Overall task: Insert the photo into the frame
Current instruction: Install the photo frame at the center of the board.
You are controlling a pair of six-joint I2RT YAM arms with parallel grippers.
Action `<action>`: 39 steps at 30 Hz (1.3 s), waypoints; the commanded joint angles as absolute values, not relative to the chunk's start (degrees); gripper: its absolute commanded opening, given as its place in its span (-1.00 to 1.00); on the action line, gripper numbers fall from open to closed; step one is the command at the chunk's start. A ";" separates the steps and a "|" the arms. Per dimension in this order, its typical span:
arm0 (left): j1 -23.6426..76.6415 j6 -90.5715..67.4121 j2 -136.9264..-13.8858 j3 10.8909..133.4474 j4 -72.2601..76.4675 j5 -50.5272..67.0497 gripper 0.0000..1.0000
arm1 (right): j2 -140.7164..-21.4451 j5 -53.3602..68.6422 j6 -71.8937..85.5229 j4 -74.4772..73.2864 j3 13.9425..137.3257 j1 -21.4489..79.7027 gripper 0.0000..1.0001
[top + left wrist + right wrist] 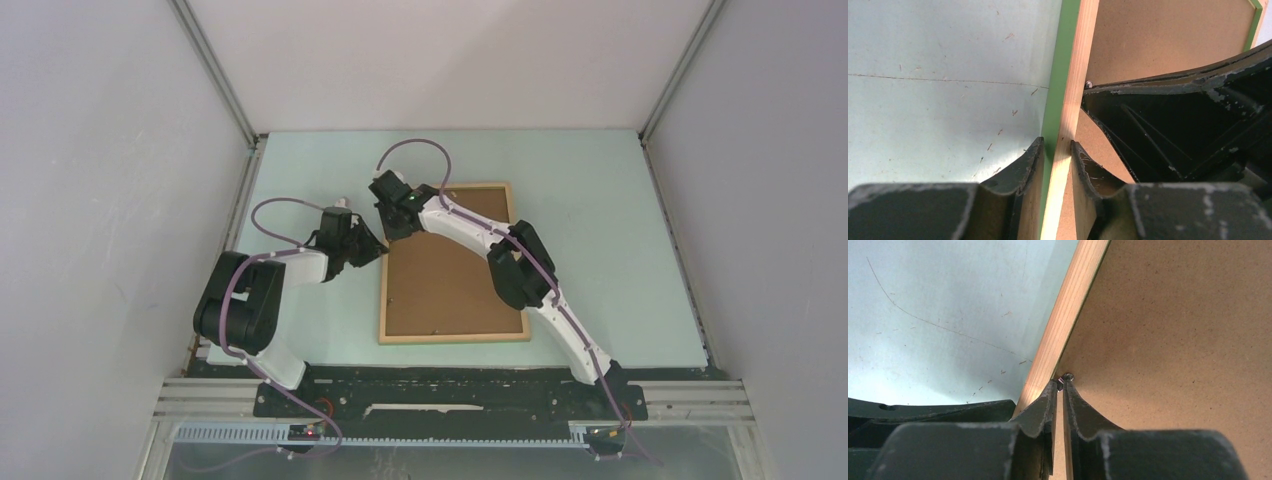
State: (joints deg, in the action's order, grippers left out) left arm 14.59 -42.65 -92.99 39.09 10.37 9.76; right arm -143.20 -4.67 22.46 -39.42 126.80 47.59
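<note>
Clamping left gripper (1057,145): jaws tight around frame (1078,65) rail.
Right gripper (1060,384): jaws narrow, pinching tab (1066,376) at rail.
Board (1173,340): inside frame, right of both jaws.

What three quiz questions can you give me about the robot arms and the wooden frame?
1. True or false: the frame lies with its brown backing board facing up.
2. In the top view, which side of the frame sits between the left gripper's fingers? A) left B) right C) near
3. In the left wrist view, what colour is the frame's outer edge?
Key: 1 true; 2 A; 3 green.
</note>
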 commanded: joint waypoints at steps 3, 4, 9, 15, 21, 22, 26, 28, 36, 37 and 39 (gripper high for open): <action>14.00 -41.59 -92.20 36.56 4.75 9.56 -1.00 | -146.06 -6.95 23.67 -45.48 124.23 50.03 -0.70; 14.02 -41.79 -92.20 36.44 4.84 9.95 -1.00 | -145.77 -5.92 23.85 -45.49 123.82 49.76 -0.69; 13.96 -44.34 -92.73 35.16 7.22 12.71 -1.00 | -143.49 -5.51 24.37 -44.72 122.01 49.43 -0.67; 13.69 -49.32 -96.31 33.13 14.12 18.67 -0.98 | -144.96 3.08 27.85 -42.51 122.58 50.89 -0.67; 11.71 -51.16 -95.90 30.67 18.35 23.00 -1.00 | -139.97 27.52 40.57 -19.78 105.95 45.07 -0.67; 11.72 -50.52 -96.07 30.94 17.67 23.06 -1.00 | -139.48 30.04 42.56 -16.19 103.35 44.22 -0.67; 11.71 -51.37 -97.79 30.32 19.56 24.69 -1.00 | -140.85 32.61 44.85 -15.35 103.73 43.13 -0.68; 11.73 -50.89 -97.81 30.61 19.19 25.35 -1.00 | -141.75 31.94 44.37 -17.96 106.24 43.59 -0.69; 11.16 -50.05 -94.82 30.25 18.15 26.84 -0.98 | -140.72 36.54 48.67 -2.25 100.94 41.90 -0.67; 11.10 -50.48 -94.07 29.72 18.45 27.01 -0.93 | -140.15 36.64 48.38 -1.83 100.73 41.66 -0.66; 11.08 -51.11 -91.54 28.67 18.98 27.02 -0.86 | -137.07 36.53 46.53 -2.24 99.52 41.13 -0.61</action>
State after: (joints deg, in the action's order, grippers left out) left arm 9.69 -50.57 -94.54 32.18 23.64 20.16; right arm -137.75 32.29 46.17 -7.75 101.43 37.91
